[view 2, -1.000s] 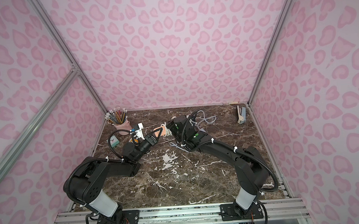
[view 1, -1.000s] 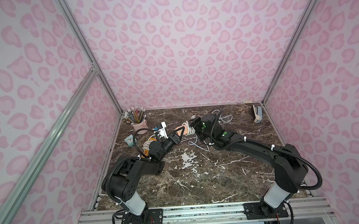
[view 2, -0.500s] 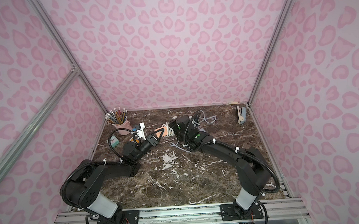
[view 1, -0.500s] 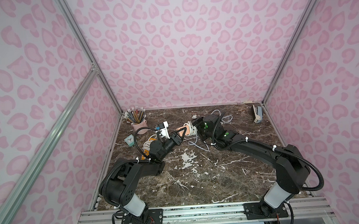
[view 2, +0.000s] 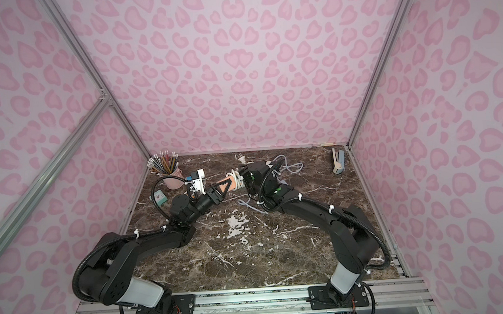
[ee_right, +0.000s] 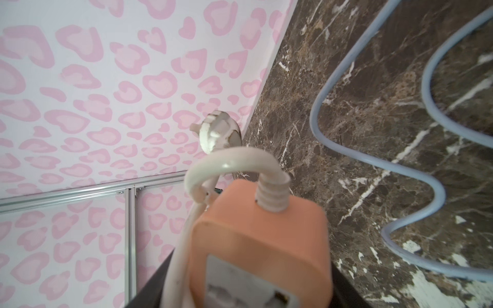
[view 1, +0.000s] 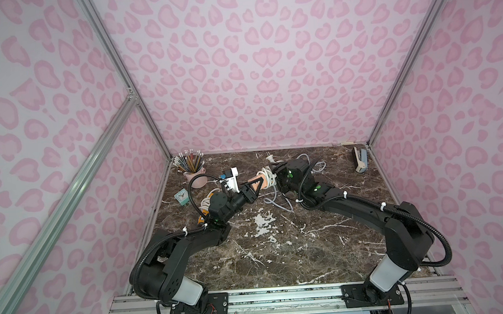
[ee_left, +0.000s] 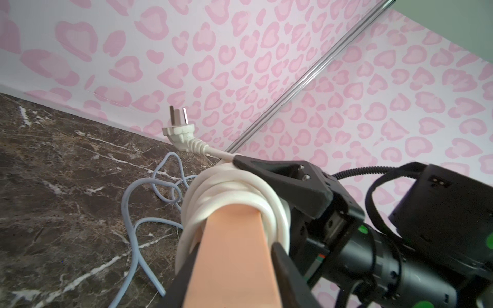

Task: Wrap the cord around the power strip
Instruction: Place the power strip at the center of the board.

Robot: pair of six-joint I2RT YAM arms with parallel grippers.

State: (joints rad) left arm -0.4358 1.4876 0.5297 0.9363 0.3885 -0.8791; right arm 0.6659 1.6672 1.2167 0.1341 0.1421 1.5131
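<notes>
Power strip (ee_left: 234,266), orange, cord (ee_left: 229,192) coiled round one end; right gripper (view 1: 275,175) clamped on coiled end, left gripper (view 1: 256,185) straddling other end, grip unclear; plug (ee_left: 180,130) loose

The power strip (ee_left: 234,253) runs out of view.

No readable text anywhere. White label (ee_right: 237,289) on power strip (ee_right: 261,234): print blurred, illegible. Small clock (view 1: 182,196) on tabletop (view 1: 279,250): dial too small to read.
</notes>
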